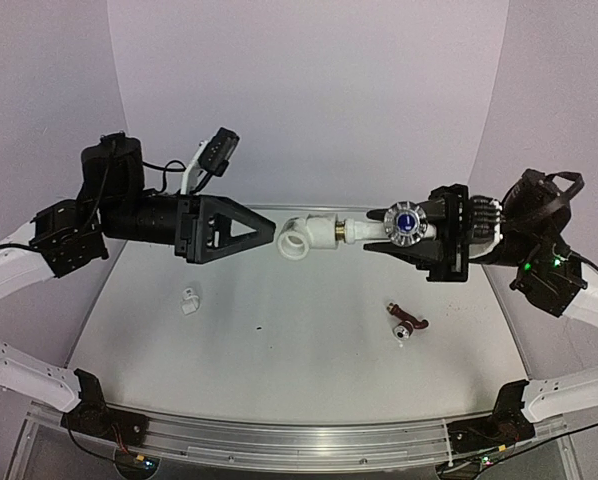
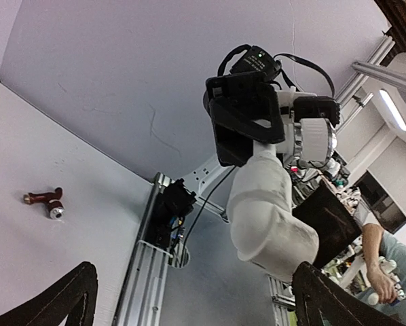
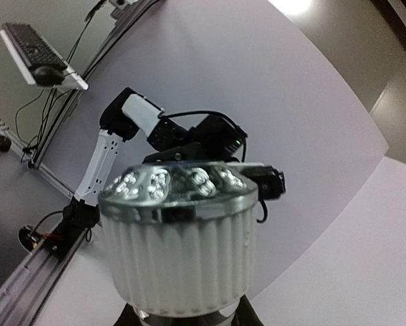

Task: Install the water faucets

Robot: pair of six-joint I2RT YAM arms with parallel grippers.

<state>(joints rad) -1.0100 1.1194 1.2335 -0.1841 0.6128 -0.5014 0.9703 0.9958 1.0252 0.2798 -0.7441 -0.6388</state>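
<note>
Two pincers face each other above the desk (image 1: 279, 370). My right pincer (image 1: 409, 235) is clamped on the water faucet (image 1: 371, 230), an elbow fitting (image 1: 299, 240) on its brass end ahead of the fingers. My left pincer (image 1: 267, 232) stands with jaws wide apart, its tips just beside that fitting.

Faucet (image 1: 362, 230): smooth white plastic body, brass-look metal thread. Knob (image 3: 179, 244): ribbed white side, shiny chrome-like rim. Elbow (image 1: 297, 241): glossy white plastic. Tabletop (image 1: 279, 350): matt, pale, lightly scuffed. Rail (image 1: 299, 446): brushed alu.
</note>
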